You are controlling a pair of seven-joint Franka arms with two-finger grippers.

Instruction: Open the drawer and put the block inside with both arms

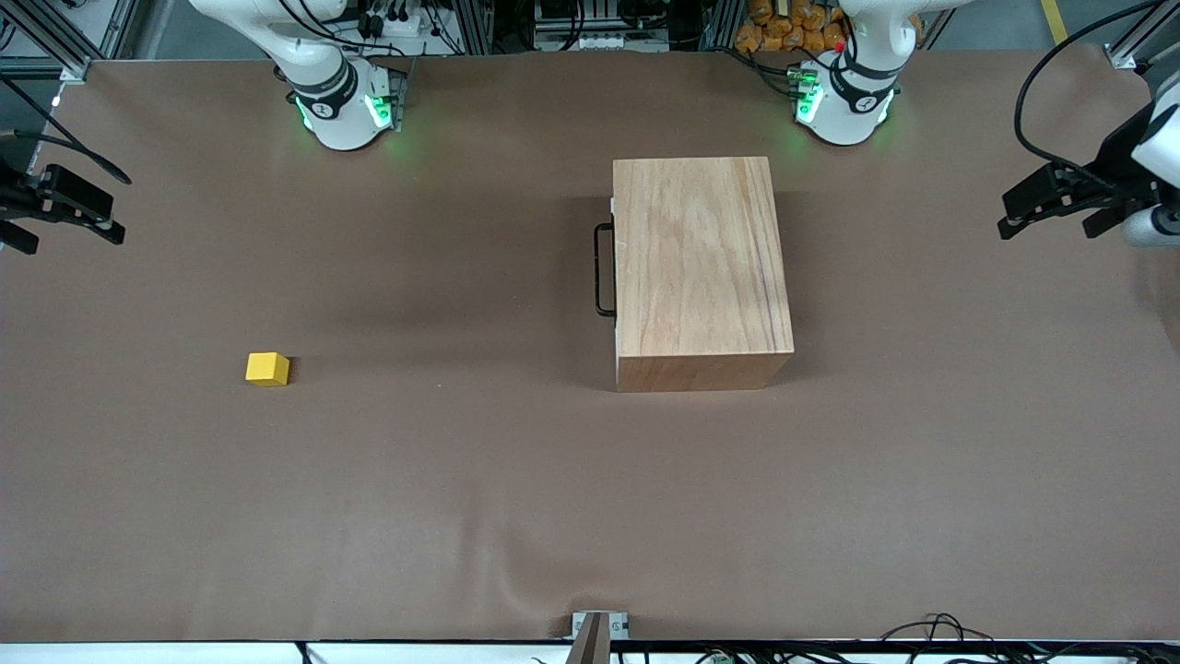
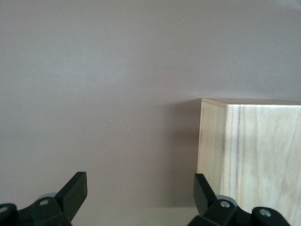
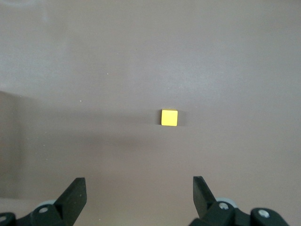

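Note:
The wooden box (image 1: 701, 267) stands in the middle of the table, nearer the left arm's base. Its drawer is shut, and the black U-shaped handle (image 1: 604, 269) faces the right arm's end of the table. The yellow block (image 1: 267, 369) lies alone on the table toward the right arm's end, nearer the front camera than the box. My left gripper (image 1: 1051, 221) hangs open and empty over the left arm's end of the table. Its wrist view (image 2: 139, 188) shows a corner of the box (image 2: 254, 155). My right gripper (image 1: 69, 238) hangs open and empty over the right arm's end. The block (image 3: 169, 117) shows between its jaws (image 3: 139, 188), well below them.
A brown mat (image 1: 461, 480) covers the whole table. The two green-lit arm bases (image 1: 346, 106) (image 1: 843, 101) stand along the table edge farthest from the front camera. A small metal bracket (image 1: 597, 627) sits at the nearest edge.

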